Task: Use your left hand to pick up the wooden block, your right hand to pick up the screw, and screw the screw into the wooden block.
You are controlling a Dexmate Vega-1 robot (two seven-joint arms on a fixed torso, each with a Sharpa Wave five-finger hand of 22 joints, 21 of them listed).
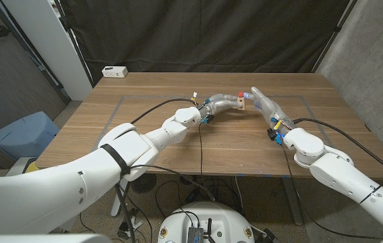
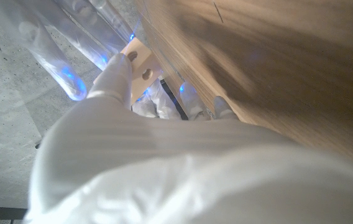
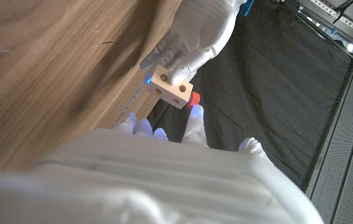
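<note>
Near the table [image 1: 144, 121] centre, the left hand [image 1: 222, 104] reaches in from eight o'clock and the right hand [image 1: 264, 104] from four o'clock. The left hand's fingers [image 3: 179, 76] grip the wooden block [image 3: 173, 88], held above the table. At the block's four o'clock in the right wrist view, the right hand's fingertips [image 3: 196, 115] are next to the red-headed screw [image 3: 193, 98].

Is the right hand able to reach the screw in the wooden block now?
Probably yes. The left hand holds the wooden block up off the table, and the open right hand is already beside it, with nothing between them.
</note>
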